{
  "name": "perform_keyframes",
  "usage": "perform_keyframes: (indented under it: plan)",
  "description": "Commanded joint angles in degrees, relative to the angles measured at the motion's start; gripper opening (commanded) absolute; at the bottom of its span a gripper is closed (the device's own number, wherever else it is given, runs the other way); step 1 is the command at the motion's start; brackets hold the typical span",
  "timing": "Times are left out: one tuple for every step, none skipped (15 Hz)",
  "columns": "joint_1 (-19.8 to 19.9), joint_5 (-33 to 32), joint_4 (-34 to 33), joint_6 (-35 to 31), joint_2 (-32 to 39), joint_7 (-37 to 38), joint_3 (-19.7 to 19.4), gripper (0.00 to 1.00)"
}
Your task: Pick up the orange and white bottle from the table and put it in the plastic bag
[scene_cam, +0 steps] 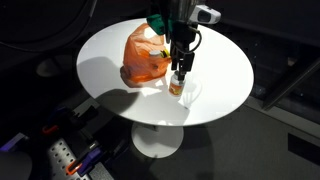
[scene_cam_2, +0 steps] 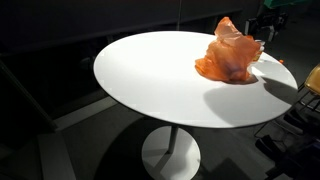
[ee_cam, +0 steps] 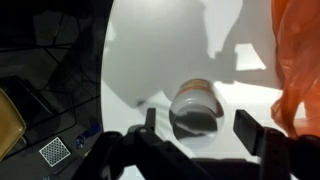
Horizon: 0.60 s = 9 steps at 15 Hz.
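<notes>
The orange and white bottle [scene_cam: 177,85] stands upright on the round white table [scene_cam: 110,55], next to the orange plastic bag [scene_cam: 143,57]. My gripper [scene_cam: 180,68] is right above the bottle, fingers pointing down. In the wrist view the bottle's white cap [ee_cam: 194,108] sits between the two open fingers of the gripper [ee_cam: 198,125], with gaps on both sides. The bag shows at the right edge [ee_cam: 296,60]. In an exterior view the bag [scene_cam_2: 229,55] hides the bottle but not the gripper.
The table [scene_cam_2: 150,80] stands on a white pedestal [scene_cam: 157,140] over a dark floor. Cables and equipment lie on the floor by the table's base [scene_cam: 70,155]. The table edge runs close to the bottle [ee_cam: 108,90].
</notes>
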State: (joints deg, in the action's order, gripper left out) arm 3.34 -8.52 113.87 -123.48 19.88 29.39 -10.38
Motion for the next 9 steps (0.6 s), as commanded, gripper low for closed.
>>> perform_keyframes:
  plan:
    - [-0.94,-2.09,0.38,-0.16,-0.4,2.21,-1.1,0.49]
    - [-0.97,-2.33,0.3,-0.22,-0.39,2.54,-1.22,0.41]
    - [-0.95,-2.41,0.2,-0.24,-0.42,2.77,-1.3,0.34]
    - [-0.9,-2.43,0.11,-0.38,-0.57,3.0,-1.4,0.25]
    - [-0.76,-2.08,-0.02,-0.51,-0.98,3.13,-1.49,0.2]
    - [-0.65,-1.73,-0.09,-0.61,-1.32,3.29,-1.54,0.2]
    - [-0.62,-1.61,-0.16,-0.82,-1.65,3.6,-1.64,0.2]
    - [-0.6,-1.37,-0.33,-0.85,-2.16,3.95,-1.69,0.2]
    - [-0.76,-1.65,-0.5,-1.14,-2.62,4.73,-1.85,0.2]
